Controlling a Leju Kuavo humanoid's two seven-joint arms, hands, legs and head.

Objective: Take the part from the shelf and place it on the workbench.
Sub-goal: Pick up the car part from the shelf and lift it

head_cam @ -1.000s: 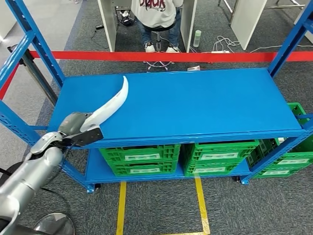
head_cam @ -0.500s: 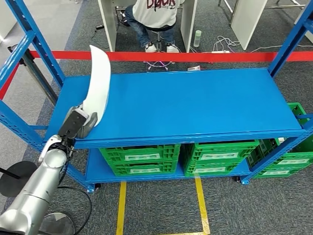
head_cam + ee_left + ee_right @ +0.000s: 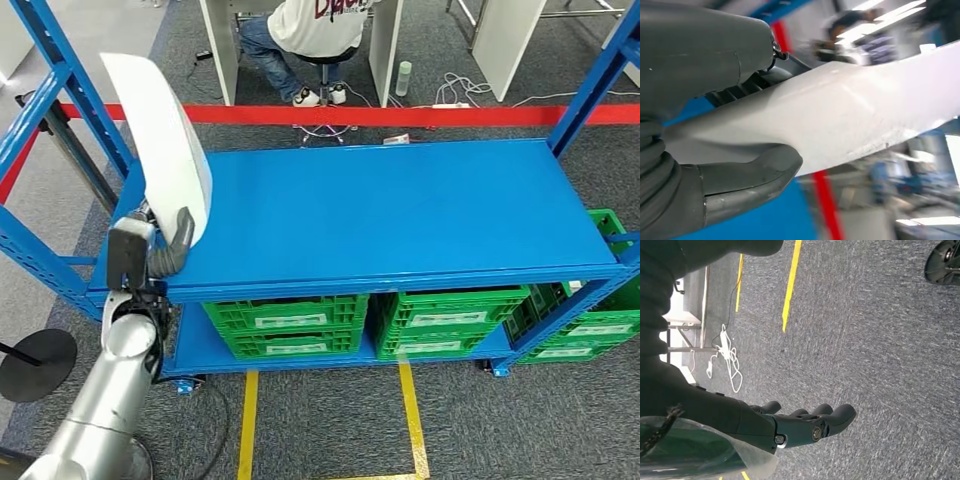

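Observation:
My left hand [image 3: 155, 250] grips a long white curved part [image 3: 160, 145] by its lower end, at the left front corner of the blue shelf [image 3: 392, 210]. The part stands tilted up and to the left, lifted off the shelf top. Close up, the white part [image 3: 851, 112] lies between the thick grey thumb [image 3: 749, 177] and the hand's cover. My right hand [image 3: 806, 425] hangs over grey carpet with its fingers stretched out and nothing in them.
Blue uprights [image 3: 64, 75] and a red bar [image 3: 423, 116] frame the shelf. Green crates [image 3: 290, 325] sit on the lower level. A person [image 3: 317, 30] sits on a stool behind the shelf. Yellow floor lines [image 3: 411, 410] run in front.
My left hand has turned and drawn back toward the shelf's left corner, swinging the white part from lying low over the shelf to standing up and leaning left.

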